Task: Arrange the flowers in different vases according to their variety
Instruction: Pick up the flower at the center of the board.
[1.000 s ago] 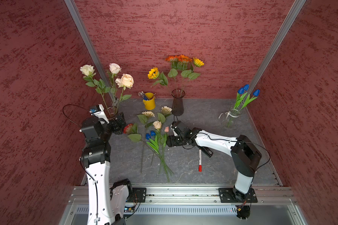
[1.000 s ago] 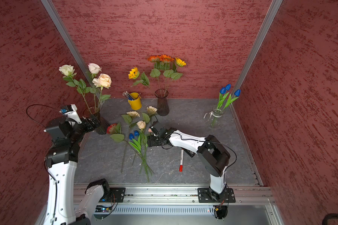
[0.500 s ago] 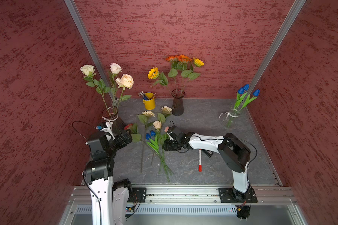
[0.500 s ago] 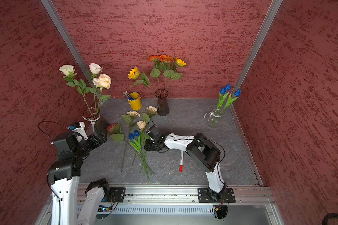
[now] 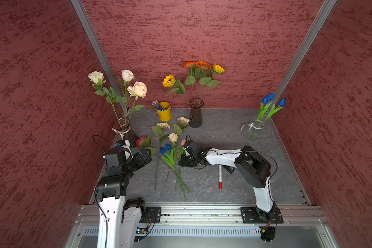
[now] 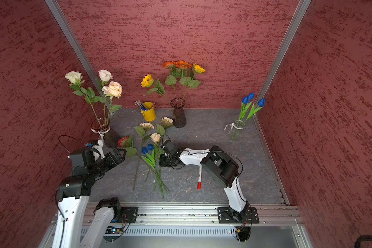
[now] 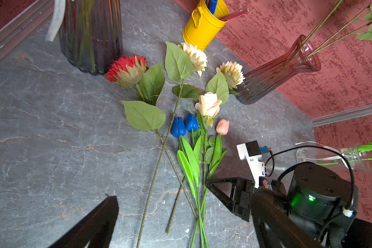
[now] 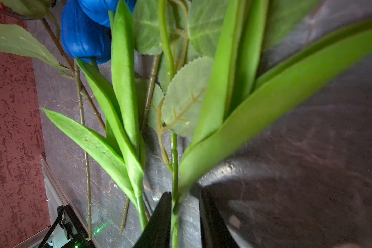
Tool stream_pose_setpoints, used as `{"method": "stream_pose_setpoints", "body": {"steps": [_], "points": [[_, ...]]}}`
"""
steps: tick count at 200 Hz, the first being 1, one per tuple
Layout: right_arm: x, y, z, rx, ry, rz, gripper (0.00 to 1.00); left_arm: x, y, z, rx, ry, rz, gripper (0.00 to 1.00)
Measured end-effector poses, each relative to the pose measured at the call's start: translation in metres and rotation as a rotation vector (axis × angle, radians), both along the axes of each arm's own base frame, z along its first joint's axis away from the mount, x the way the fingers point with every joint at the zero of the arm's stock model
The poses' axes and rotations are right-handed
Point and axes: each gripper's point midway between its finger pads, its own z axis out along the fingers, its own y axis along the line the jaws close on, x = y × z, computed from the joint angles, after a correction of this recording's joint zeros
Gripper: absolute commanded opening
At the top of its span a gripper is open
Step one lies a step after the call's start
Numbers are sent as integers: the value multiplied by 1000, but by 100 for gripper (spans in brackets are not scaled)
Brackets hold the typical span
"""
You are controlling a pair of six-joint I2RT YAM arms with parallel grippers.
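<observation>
My right claw (image 8: pixel 184 193), narrowly spread, straddles crossed stems (image 8: pixel 174 163); closing could drag the rose (image 7: pixel 208 104) up with the tulip (image 7: pixel 222 127).

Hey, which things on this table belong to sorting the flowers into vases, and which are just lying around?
Belongs to the job: loose flowers; smoky vase holding roses; ribbed vase holding sunflowers; clear vase holding blue tulips.
Just lying about: yellow pen cup; red-capped marker.
</observation>
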Motion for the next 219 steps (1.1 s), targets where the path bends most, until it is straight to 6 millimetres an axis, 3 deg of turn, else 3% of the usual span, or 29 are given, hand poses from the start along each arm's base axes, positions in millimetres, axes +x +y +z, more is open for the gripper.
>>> {"method": "stream_pose_setpoints", "body": {"steps": [36, 80, 113, 134, 181, 219], "points": [[2, 4, -1, 17, -1, -1, 18, 0, -4, 0, -7, 3, -7, 100], [2, 4, -2, 19, 3, -9, 0, -1, -11, -1, -24, 9, -24, 100], [2, -1, 6, 2, -17, -8, 0, -2, -19, -1, -38, 14, -44, 100], [3, -6, 26, -4, -54, -6, 0, -2, -24, -2, -45, 20, -57, 100], [6, -26, 98, 12, -198, -15, 0, -2, -38, -18, -62, 69, -96, 100], [23, -72, 140, -85, -356, -60, 0, -2, -51, -30, -71, 102, -128, 100]]}}
